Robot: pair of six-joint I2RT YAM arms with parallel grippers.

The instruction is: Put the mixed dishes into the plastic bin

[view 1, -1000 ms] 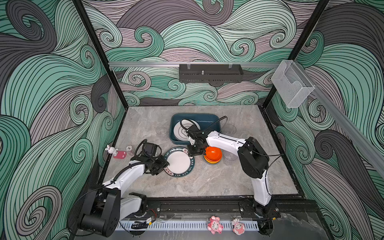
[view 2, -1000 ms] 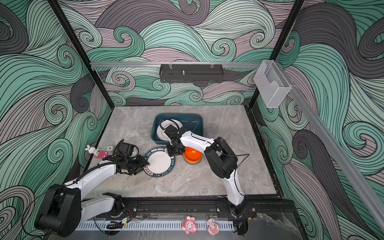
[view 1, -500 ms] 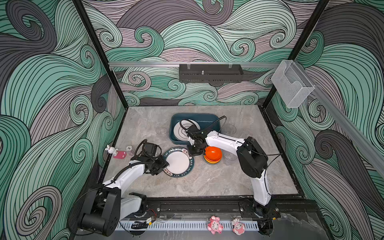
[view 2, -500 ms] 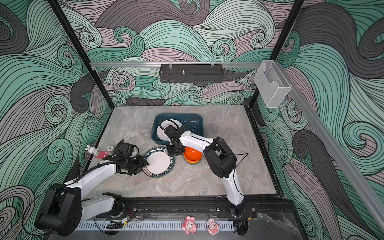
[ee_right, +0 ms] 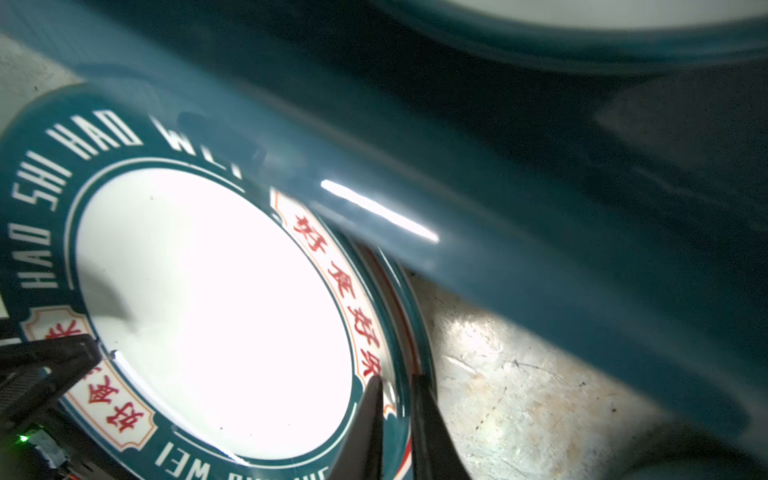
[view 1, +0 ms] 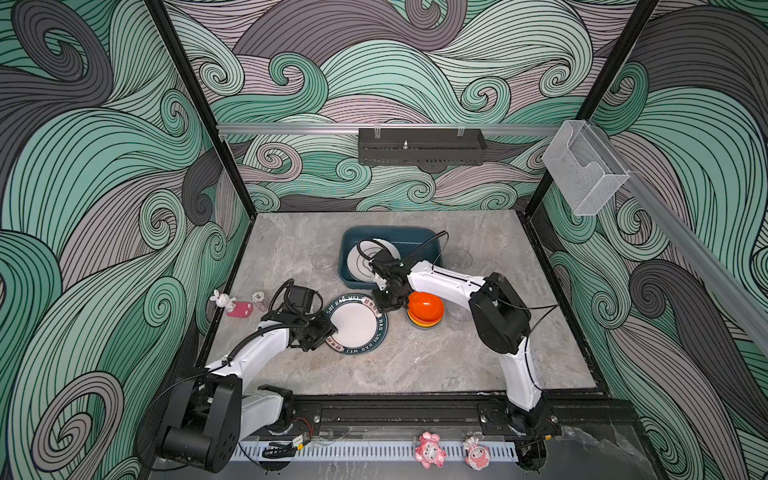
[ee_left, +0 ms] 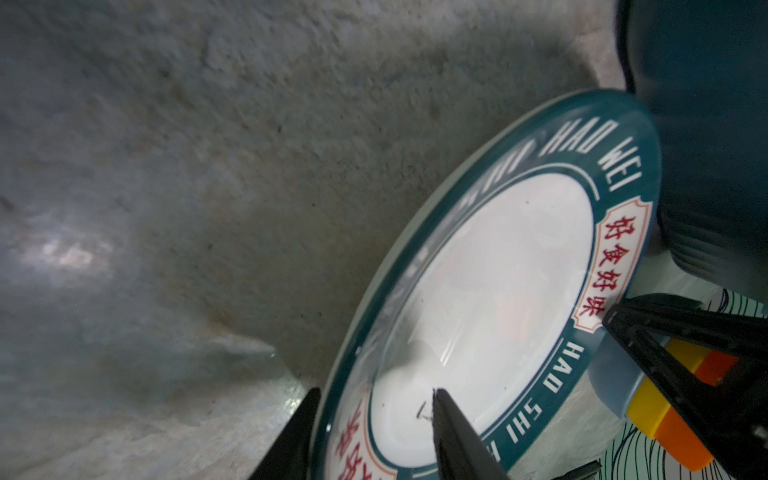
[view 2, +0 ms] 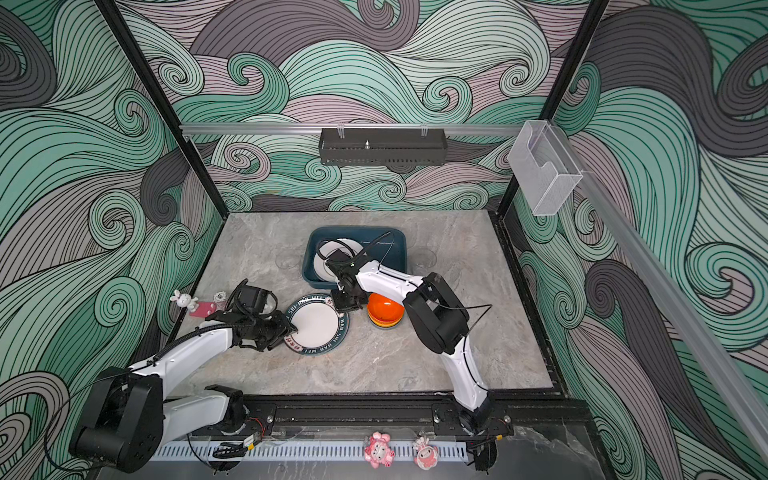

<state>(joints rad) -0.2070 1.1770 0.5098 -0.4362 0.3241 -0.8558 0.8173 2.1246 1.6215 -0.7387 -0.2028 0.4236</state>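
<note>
Since a second ago the right pincer (view 1: 384, 306) has been drawn in from a wider gap to a narrow one on the far rim of the printed plate (view 1: 358, 326). Arms and plate are otherwise hardly shifted. The grasp on that side is judged done, with a small slide of the plate to the left along the desk judged next.

Top views: in both, the printed plate is seen lying on the desk (view 1: 415, 365), just in front of the plastic bin's near wall, between the two pincers. The left pincer (view 1: 332, 330) is set at its near-left rim. A white plate (view 1: 363, 259) is already in the plastic bin. The stacked bowls (view 1: 426, 309) are just beside the right pincer, outside the bin. A clear tumbler (view 1: 322, 261) is left of it. Jaw gaps cannot be read from here.

Left wrist: the left pincer (ee_left: 374, 392) is shown part-open astride the rim, one finger on the white face and one outside the edge. Whether the rim is actually clamped cannot be told. A finger (ee_left: 665, 332) of the right pincer is seen at the opposite rim, with the stacked bowls (ee_left: 665, 419) right by it.

Right wrist: the right pincer (ee_right: 397, 380) is shown narrow, with the rim pinched between its fingers, so the plate is held. The plastic bin wall (ee_right: 540, 208) runs right beside the plate's rim, so little clearance is judged for a later lift. A left finger (ee_right: 62, 353) is seen on the far rim.
</note>
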